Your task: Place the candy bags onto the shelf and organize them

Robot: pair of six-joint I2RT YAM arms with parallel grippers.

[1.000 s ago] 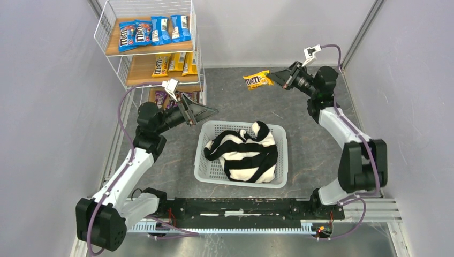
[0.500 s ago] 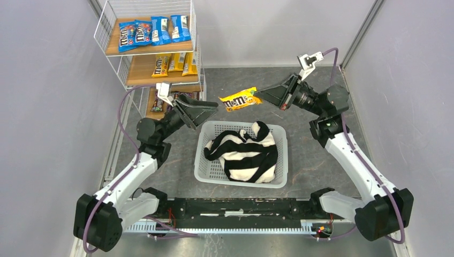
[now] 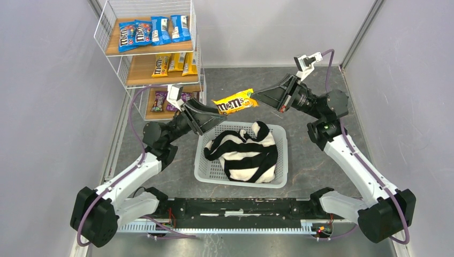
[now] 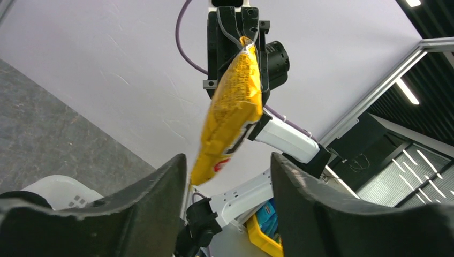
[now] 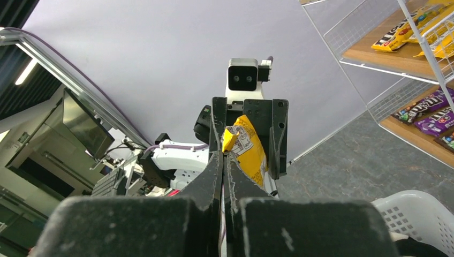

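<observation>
Between pale walls [image 3: 43, 134] — grey tabletop [image 3: 300, 144], shelf [image 3: 111, 48]

The yellow candy bag [image 3: 234, 101] above the basket [image 3: 206, 171] looks shiny and crinkly. The basket is smooth white plastic, holding soft cloth [image 3: 243, 152]. The shelf [image 3: 140, 72] has wooden boards, wire sides.

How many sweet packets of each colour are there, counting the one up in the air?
Blue glossy candy bags, top board of the white wire shelf: 4
Yellow-orange candy bags, middle board: 3
Yellow-orange candy bag in the right tool: 1
Dark purple candy bags, bottom board: at least 2, partly hidden
Total: at least 10
</observation>
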